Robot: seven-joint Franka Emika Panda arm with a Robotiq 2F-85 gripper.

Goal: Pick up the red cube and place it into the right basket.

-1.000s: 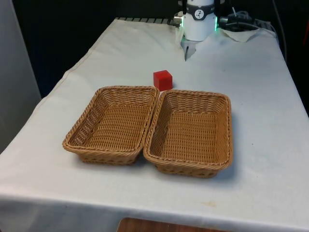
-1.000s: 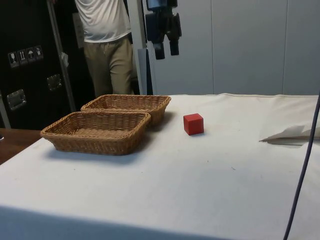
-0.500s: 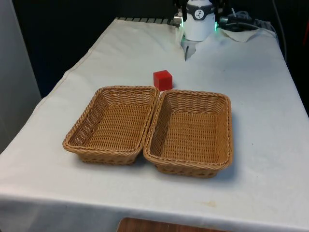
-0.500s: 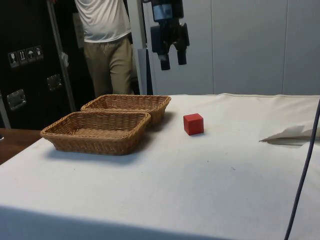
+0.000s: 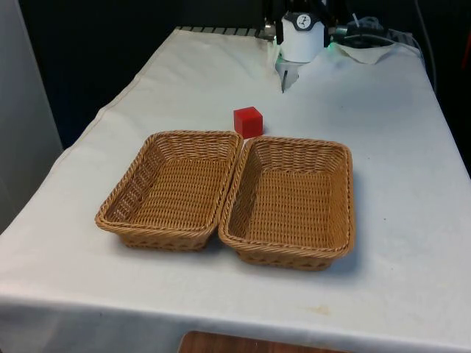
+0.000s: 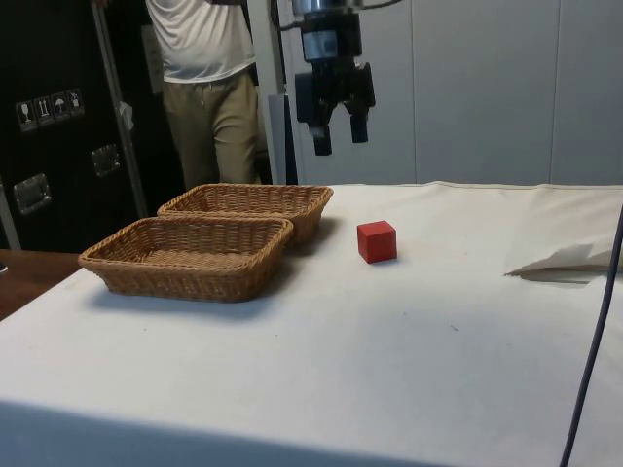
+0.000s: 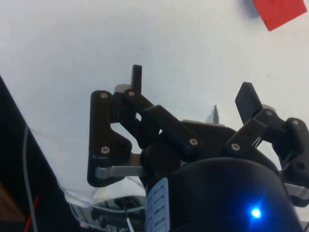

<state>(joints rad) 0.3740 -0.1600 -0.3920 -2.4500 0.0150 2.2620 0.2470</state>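
Note:
The red cube (image 5: 248, 121) sits on the white cloth just beyond the gap between two wicker baskets, and shows again in the side view (image 6: 377, 240) and the wrist view (image 7: 280, 12). The right basket (image 5: 346, 213) is the nearer one in the side view (image 6: 127, 270); the left basket (image 5: 118, 206) lies beside it, touching. Nothing lies in either basket. My gripper (image 6: 340, 141) hangs open, well above the table and to the right of the cube in the front view. In the wrist view the gripper (image 7: 193, 89) holds nothing between its fingers.
A crumpled white sheet (image 6: 565, 261) lies on the cloth towards the robot's end (image 5: 368, 51). A person (image 6: 204, 88) stands behind the table beyond the baskets. Bare cloth surrounds the cube.
The gripper has come down and shifted towards the cube in the side view, staying open. The cube and baskets have not moved.

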